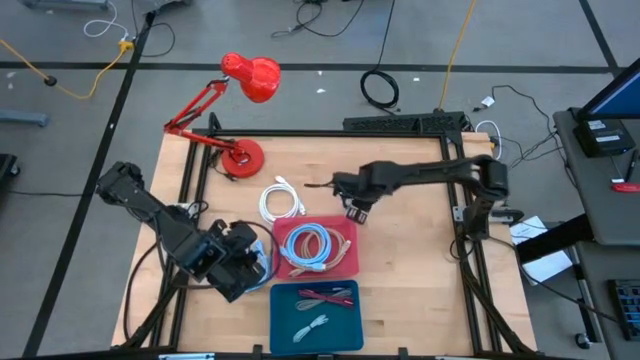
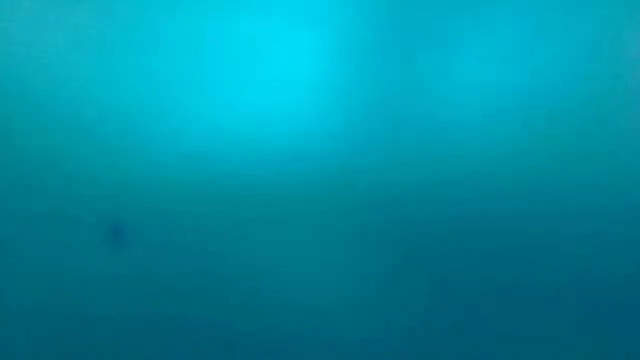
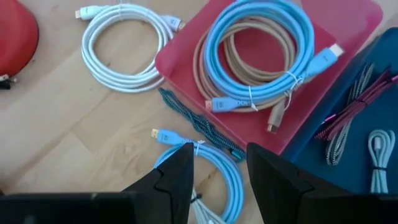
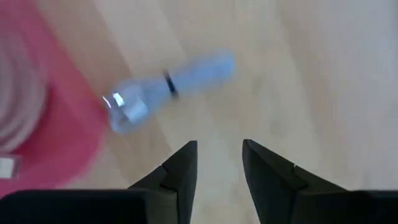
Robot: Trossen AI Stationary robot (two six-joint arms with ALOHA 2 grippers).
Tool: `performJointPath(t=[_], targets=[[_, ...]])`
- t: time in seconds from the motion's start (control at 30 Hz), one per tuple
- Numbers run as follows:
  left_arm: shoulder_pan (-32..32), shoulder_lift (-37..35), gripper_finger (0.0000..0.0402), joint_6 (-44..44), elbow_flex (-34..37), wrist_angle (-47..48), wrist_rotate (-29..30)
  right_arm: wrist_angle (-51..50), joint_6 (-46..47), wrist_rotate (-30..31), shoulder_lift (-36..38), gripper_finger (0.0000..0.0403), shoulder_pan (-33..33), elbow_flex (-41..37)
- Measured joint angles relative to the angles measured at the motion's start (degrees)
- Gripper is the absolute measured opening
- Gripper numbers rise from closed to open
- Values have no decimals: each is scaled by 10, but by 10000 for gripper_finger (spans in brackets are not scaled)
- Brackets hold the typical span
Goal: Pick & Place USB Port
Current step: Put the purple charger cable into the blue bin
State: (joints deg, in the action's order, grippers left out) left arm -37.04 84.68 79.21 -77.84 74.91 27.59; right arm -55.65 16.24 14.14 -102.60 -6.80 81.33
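My left gripper (image 3: 217, 165) (image 1: 250, 262) is open, its fingers well above a light-blue coiled USB cable (image 3: 214, 168) that lies on the table left of the red tray (image 3: 348, 37). My right gripper (image 4: 219, 155) (image 1: 354, 208) is open over bare wood by the tray's far right corner. A pale blue USB plug (image 4: 168, 87) lies flat just ahead of its fingers, beside the red tray (image 4: 37, 124). The red tray (image 1: 345, 232) holds a blue coil (image 3: 261, 43) and a beige coil (image 3: 249, 78). The low view shows only plain blue.
A white coiled cable (image 1: 281, 200) lies on the table behind the red tray. A teal braided cable (image 3: 199, 127) lies against the tray's edge. The blue tray (image 1: 285, 330) near the front edge holds striped cables (image 3: 351, 106) and a white cable (image 3: 376, 155). A red desk lamp (image 1: 240, 150) stands far left.
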Motion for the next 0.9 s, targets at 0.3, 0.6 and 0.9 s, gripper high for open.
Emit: performJointPath(t=[0.3, 0.6, 0.9], targets=[[-11, 0, 152, 20, 0, -2, 72, -51, 226, -69, -39, 160, -50, 42], [-10, 2, 152, 7, 0, -20, 85, 43, 374, -121, -41, 190, -66, 42], [-32, 2, 152, 15, 0, -20, 85, 116, 433, -188, -88, 192, -36, 42]])
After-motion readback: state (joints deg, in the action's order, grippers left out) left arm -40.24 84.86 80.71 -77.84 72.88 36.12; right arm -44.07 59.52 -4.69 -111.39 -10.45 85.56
